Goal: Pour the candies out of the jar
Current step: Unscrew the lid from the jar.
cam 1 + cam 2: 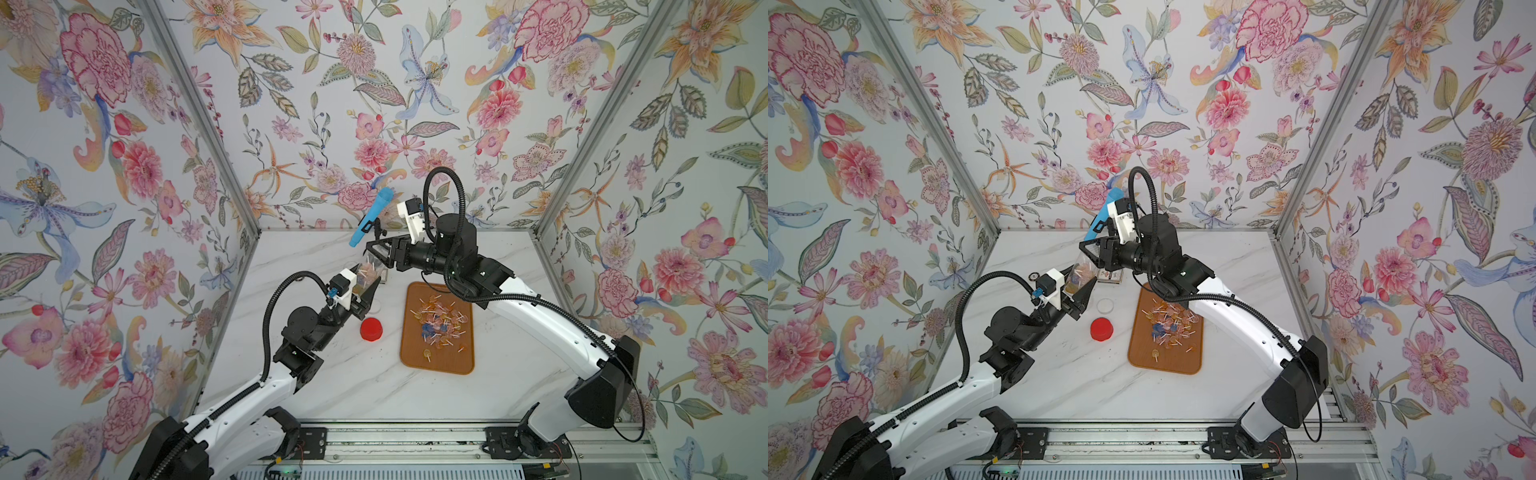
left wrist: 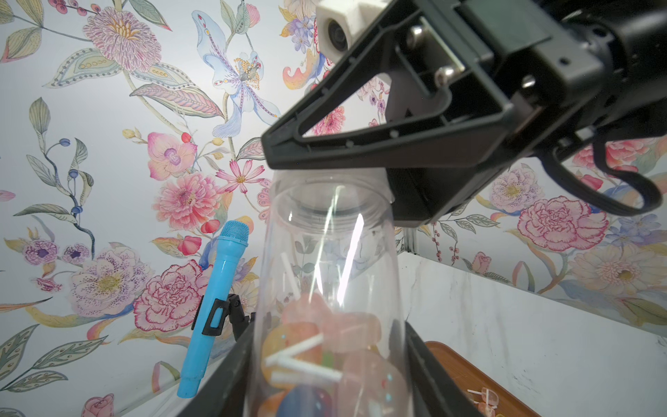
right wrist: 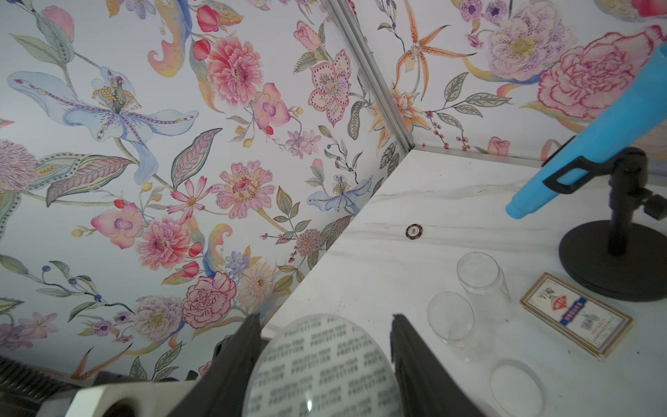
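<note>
The left claw [image 2: 328, 328] is clamped on the lower body of the clear jar [image 2: 325, 252] and holds it mouth-up above the worktop [image 1: 353, 395], left of the wooden tray [image 1: 415, 361] and a little farther back. Candies fill about the lower half of the jar. A larger heap of them [image 1: 438, 318] already lies on the tray, and the red lid [image 1: 371, 329] is off, on the worktop near the left arm.

The right claw [image 3: 325, 319] straddles the jar's mouth, one finger on each side of a printed seal disc [image 3: 321, 364] that appears to cover it. I cannot tell whether the jaws press on the rim.

The step in hand looks like clearing the mouth. Next, the seal likely has to come off. Then the jar goes over the tray and tips well past level, since the sticks may jam.
</note>
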